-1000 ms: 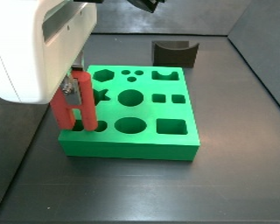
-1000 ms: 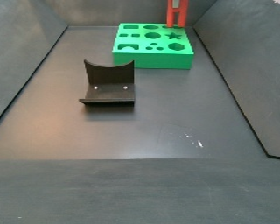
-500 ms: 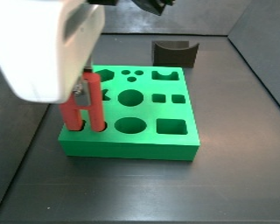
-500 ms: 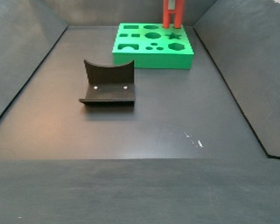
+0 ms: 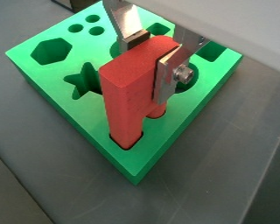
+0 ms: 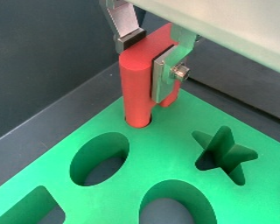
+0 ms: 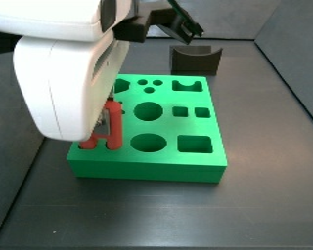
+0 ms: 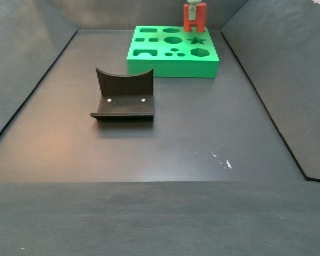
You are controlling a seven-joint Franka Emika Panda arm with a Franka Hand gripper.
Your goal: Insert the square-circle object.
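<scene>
The square-circle object point(image 5: 130, 92) is a bright red peg standing upright at a corner of the green block point(image 5: 43, 66). Its two prongs are sunk in the block's holes, the round one showing in a wrist view point(image 6: 136, 83). My gripper point(image 5: 152, 54) is shut on the peg's upper part, a silver finger point(image 6: 168, 72) flat on each side. In a side view the peg point(image 7: 105, 127) stands low at the block's point(image 7: 186, 161) near left corner, partly hidden by the white arm. In a side view point(image 8: 194, 15) it is at the block's point(image 8: 170, 66) far right corner.
The block has several other open holes, among them a star point(image 6: 219, 149) and a large circle point(image 7: 148, 143). The dark fixture with a curved notch point(image 7: 195, 57) stands behind the block and shows in both side views point(image 8: 123, 95). Dark walls ring the floor.
My gripper has come down with the red peg. The peg stands lower than before, with its prongs deeper in the block's holes.
</scene>
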